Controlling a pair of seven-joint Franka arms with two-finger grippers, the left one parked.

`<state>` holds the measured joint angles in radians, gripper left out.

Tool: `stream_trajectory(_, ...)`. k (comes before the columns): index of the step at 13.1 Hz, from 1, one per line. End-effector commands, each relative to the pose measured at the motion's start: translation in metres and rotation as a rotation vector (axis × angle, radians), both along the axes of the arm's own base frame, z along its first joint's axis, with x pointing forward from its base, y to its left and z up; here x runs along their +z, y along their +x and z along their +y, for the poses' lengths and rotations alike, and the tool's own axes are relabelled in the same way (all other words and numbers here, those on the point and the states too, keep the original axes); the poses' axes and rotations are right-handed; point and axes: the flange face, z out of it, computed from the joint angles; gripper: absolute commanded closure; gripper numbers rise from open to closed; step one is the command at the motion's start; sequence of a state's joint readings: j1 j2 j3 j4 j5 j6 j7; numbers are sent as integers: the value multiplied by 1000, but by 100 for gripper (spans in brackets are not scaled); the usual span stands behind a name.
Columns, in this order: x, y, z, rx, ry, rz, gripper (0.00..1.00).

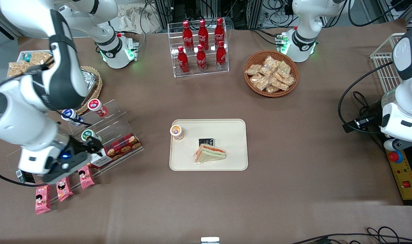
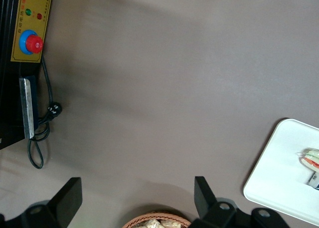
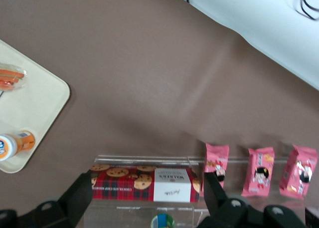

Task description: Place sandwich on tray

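The sandwich (image 1: 211, 153), a clear-wrapped wedge with orange and green filling, lies on the cream tray (image 1: 233, 130) at the middle of the table. It rests in the part of the tray nearer the front camera. Only one wedge shows. My gripper (image 1: 90, 152) is open and empty, far from the tray toward the working arm's end of the table. It hovers above a clear acrylic shelf. In the right wrist view the gripper (image 3: 147, 198) frames a red tartan cookie box (image 3: 144, 184), and the tray's corner (image 3: 40, 108) and the sandwich's tip (image 3: 11, 77) show. The left wrist view shows the tray (image 2: 279, 178) and the sandwich (image 2: 311, 159).
A small orange-lidded cup (image 1: 176, 132) and a black packet (image 1: 206, 141) also sit on the tray. Small cups stand on the acrylic shelf (image 1: 114, 115), with pink snack packs (image 1: 62, 189) nearer the camera. A cola bottle rack (image 1: 200, 44) and a wicker basket of snacks (image 1: 270, 73) stand farther back.
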<state>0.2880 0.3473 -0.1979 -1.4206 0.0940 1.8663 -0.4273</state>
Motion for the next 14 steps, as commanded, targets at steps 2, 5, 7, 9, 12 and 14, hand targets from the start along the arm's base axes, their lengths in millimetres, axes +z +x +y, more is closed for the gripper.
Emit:
stream_trajectory(2,38,-30,-84,-192,36,57,1)
stream_trajectory(5,69,-63,-149,-371,58,48,1)
stream_trajectory(7,88,-84,-176,-430,32,34,1)
stream_trajectory(9,95,-105,-197,-472,27,23,1)
stream_trajectory(12,98,-117,-203,-490,17,66,1)
stream_trajectory(14,98,-113,-204,-490,20,59,1)
